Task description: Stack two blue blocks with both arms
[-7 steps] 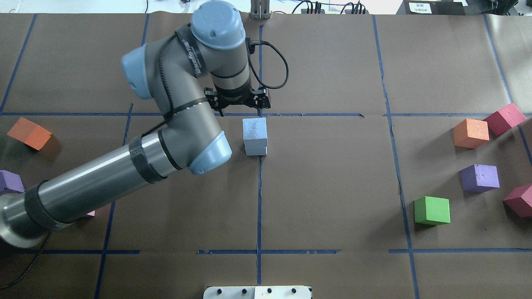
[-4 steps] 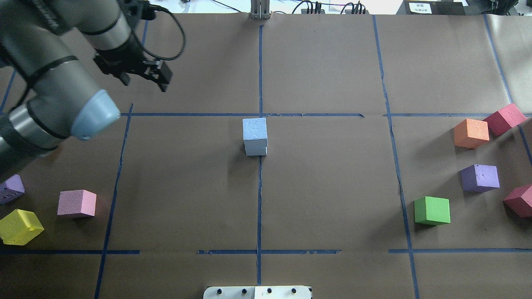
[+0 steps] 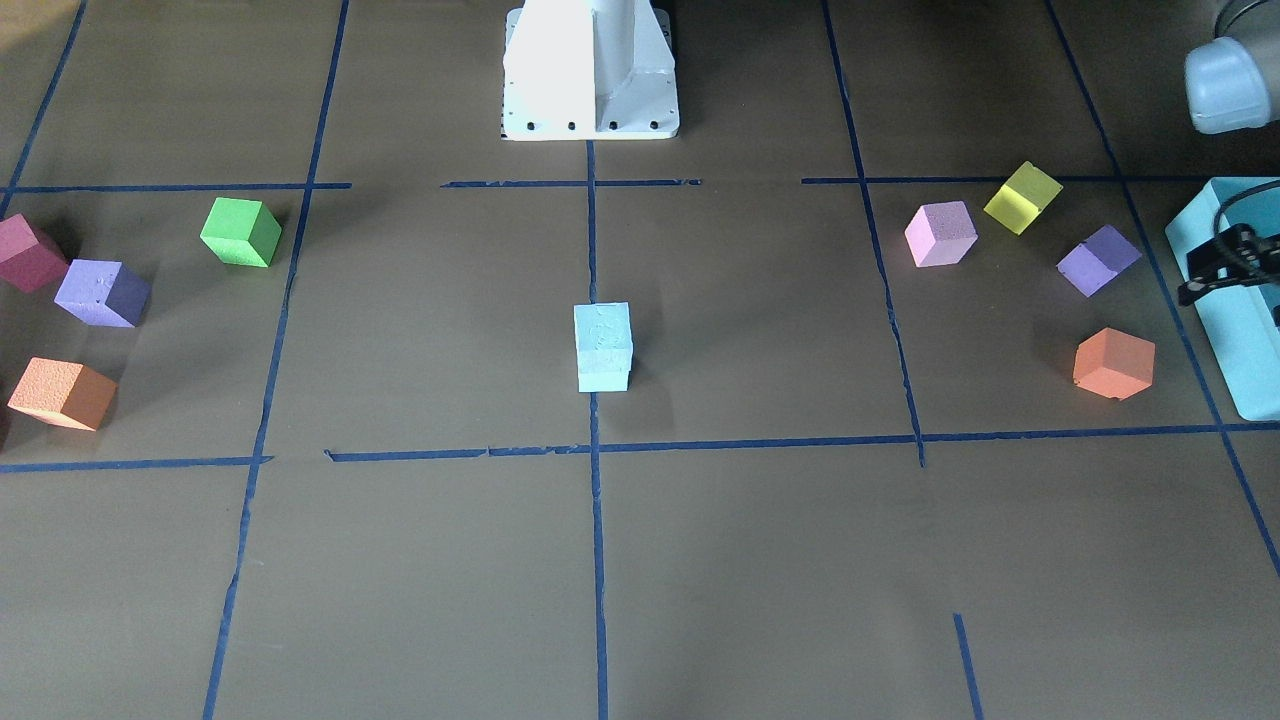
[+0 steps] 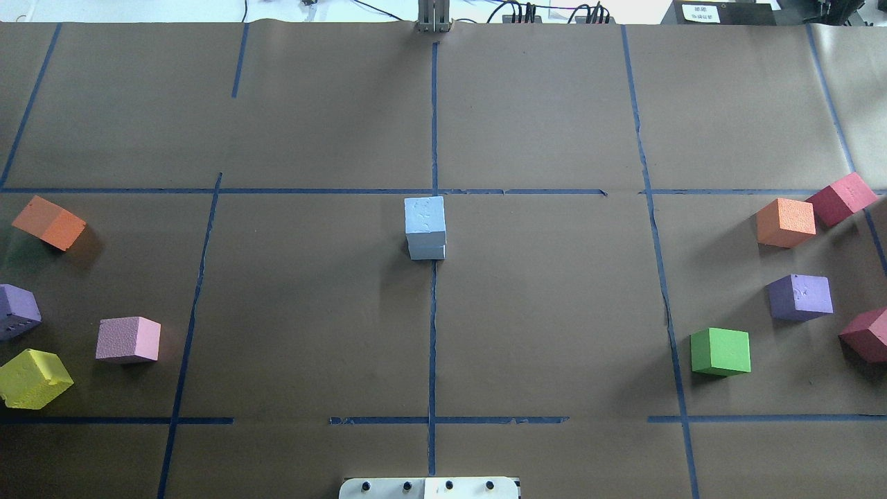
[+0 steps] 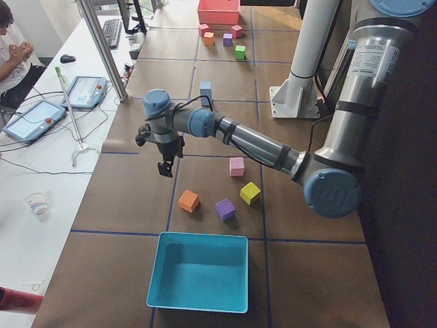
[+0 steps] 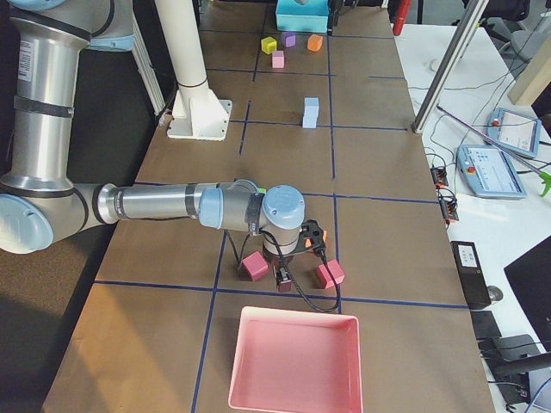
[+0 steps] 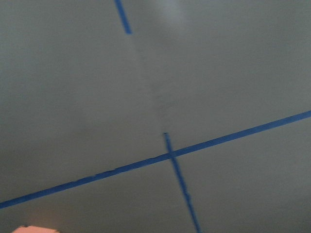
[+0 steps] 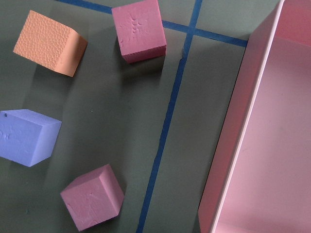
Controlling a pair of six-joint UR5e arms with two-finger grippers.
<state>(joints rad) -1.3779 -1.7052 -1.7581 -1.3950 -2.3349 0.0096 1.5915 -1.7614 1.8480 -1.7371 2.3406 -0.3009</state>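
My left gripper (image 5: 164, 169) hangs over bare paper in the middle left of the left-side view, above and to the left of an orange cube (image 5: 188, 201). Its jaws are fully open. Its wrist camera gives only blurred paper, tape lines and the edge of an orange cube, with no fingers, and the front-facing view catches just a black scrap at the right edge by the teal box (image 3: 1235, 350).

My right gripper (image 6: 282, 277) sits low in the right-side view among dark pink cubes, just above the pink tray (image 6: 297, 361). No fingers show in its wrist view either, but its jaws are fully open too. I can make out nothing gripped by either tool.

The two blue blocks (image 4: 425, 229) stand at the centre of the overhead frame on the vertical tape line, just below its crossing with the horizontal line. One sits on the other with edges close to flush, well apart from both tools.

I judge the stack made and both arms drawn clear. What remains seems only to park without sweeping back through the centre.

A white label (image 4: 700, 12) at the top right of the overhead frame carries print too small to read. I can read no brand anywhere.
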